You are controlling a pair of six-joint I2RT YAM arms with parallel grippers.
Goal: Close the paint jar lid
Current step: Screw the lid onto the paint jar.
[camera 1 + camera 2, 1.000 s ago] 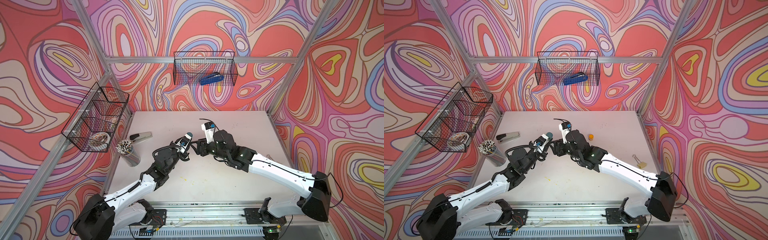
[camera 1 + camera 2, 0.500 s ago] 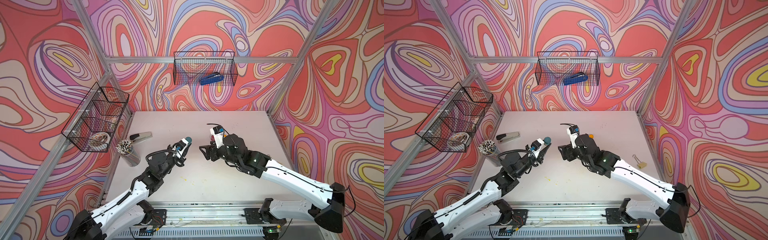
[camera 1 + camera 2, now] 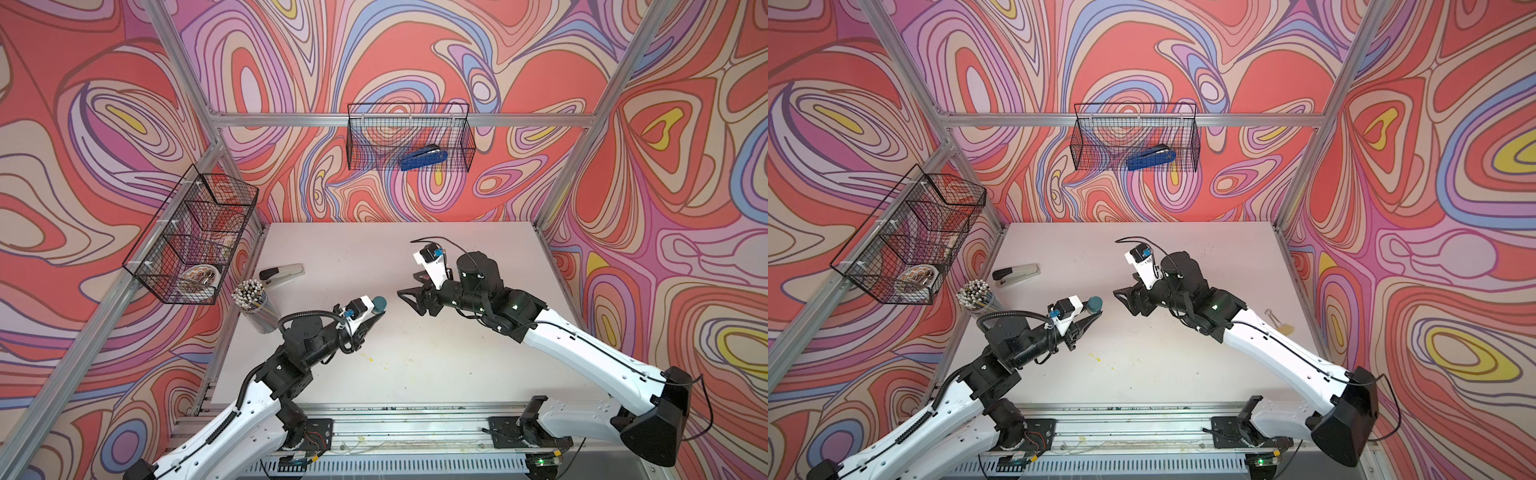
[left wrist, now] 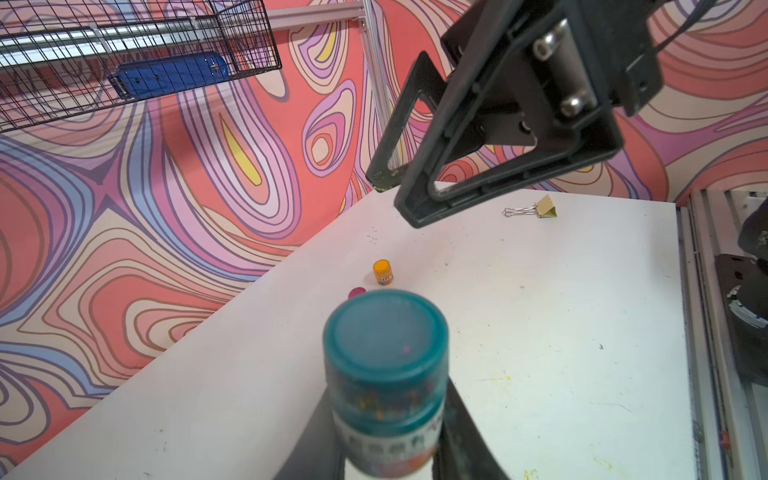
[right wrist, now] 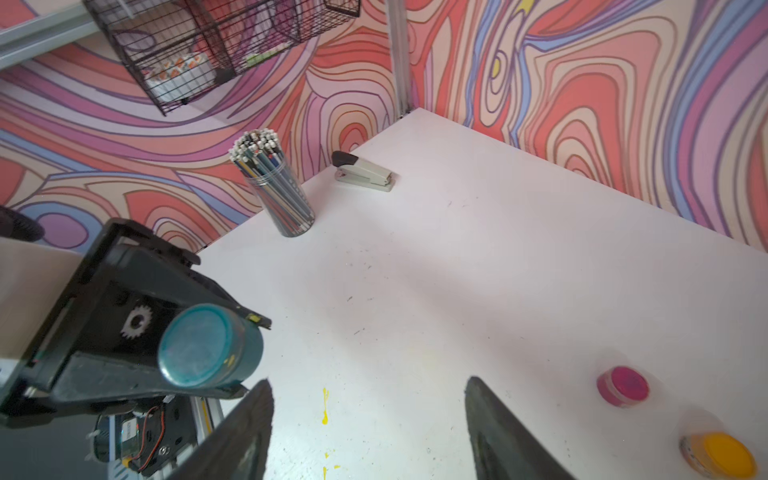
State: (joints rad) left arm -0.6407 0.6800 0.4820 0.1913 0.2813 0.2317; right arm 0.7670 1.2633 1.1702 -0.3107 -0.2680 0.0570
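Two claws meet above the tabletop: our left claw clenches the teal jar, lid on top; our right claw gapes empty, near it.

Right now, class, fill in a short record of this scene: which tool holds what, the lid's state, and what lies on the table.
Left tool: shut on the teal paint jar, held above the table
Lid: on the jar; tightness cannot be told
Right tool: open, empty, apart from the jar
On table: orange jar, pink pot, grey stapler, pencil cup, binder clip
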